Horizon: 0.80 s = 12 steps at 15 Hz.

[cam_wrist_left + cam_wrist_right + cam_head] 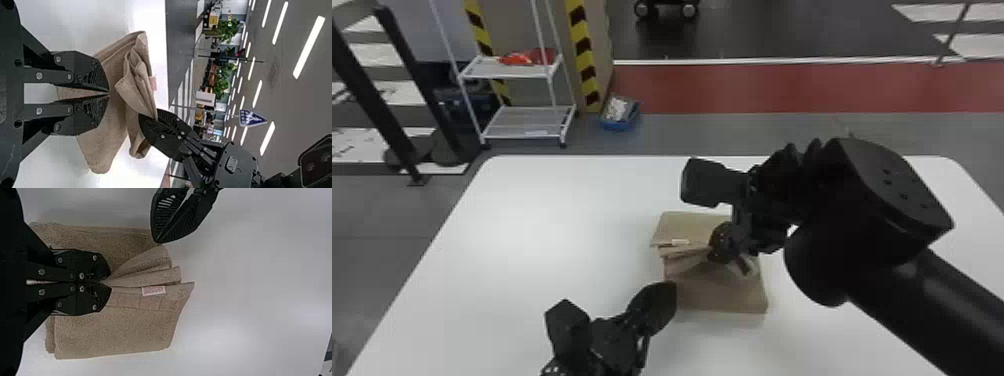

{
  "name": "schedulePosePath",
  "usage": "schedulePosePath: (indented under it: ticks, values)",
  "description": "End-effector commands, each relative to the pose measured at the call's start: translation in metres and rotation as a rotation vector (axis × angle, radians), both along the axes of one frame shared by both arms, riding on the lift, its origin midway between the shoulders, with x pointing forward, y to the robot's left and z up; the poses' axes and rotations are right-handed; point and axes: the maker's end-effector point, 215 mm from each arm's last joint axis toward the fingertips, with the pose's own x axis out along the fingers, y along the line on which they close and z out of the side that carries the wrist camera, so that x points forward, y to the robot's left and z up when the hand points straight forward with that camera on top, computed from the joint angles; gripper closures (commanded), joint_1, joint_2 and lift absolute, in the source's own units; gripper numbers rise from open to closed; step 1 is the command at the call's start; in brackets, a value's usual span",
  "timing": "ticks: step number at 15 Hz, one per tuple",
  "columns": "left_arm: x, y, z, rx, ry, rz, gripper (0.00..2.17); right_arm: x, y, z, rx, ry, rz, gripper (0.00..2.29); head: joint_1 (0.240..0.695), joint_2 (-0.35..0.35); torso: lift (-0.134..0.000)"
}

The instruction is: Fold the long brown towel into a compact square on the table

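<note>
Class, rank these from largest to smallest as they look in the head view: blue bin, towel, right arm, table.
1. Table
2. Right arm, which probably gains from being near the camera
3. Towel
4. Blue bin

head view high, forward-down over table (532,240), left wrist view close, across towel (722,296), right wrist view close, downward, towel in all
</note>
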Motion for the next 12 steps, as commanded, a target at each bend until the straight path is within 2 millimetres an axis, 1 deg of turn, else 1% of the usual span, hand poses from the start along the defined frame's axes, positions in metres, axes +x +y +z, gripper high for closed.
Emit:
schedulePosePath:
  ticks: [1,2,5,6,7,8,10,12]
  values:
    - [-0.004,-0.014,-0.001,-0.011,0.005,-0.025,2.15,-0.001,0.001,0.000,0.001,0.000,0.002,1.54,0.695,0.049,-0.123]
    - [-0.005,-0.022,0.000,-0.016,0.005,-0.040,2.15,-0.001,0.000,0.001,0.002,0.000,0.001,1.54,0.695,0.045,-0.123]
    - [-0.007,-0.040,-0.004,-0.025,0.015,-0.069,2.15,-0.003,-0.002,-0.001,0.000,0.005,0.001,1.54,0.695,0.020,-0.123]
    - [-0.007,-0.043,-0.004,-0.026,0.011,-0.072,2.15,-0.005,-0.002,-0.003,0.000,0.010,0.001,1.54,0.695,0.013,-0.123]
    - [-0.001,-0.044,-0.005,-0.025,0.003,-0.074,2.15,-0.005,-0.002,-0.004,-0.001,0.013,0.002,1.54,0.695,0.000,-0.123]
    - [0.006,-0.045,-0.010,-0.020,0.010,-0.073,2.15,-0.007,-0.002,-0.006,-0.004,0.017,0.004,1.54,0.695,-0.005,-0.123]
    - [0.013,-0.044,-0.019,-0.007,0.020,-0.070,2.15,-0.008,-0.003,-0.006,-0.005,0.019,0.006,1.54,0.695,-0.009,-0.123]
    - [0.014,-0.043,-0.028,0.034,0.032,-0.080,2.15,-0.011,-0.005,-0.006,-0.009,0.025,0.012,1.54,0.695,-0.010,-0.123]
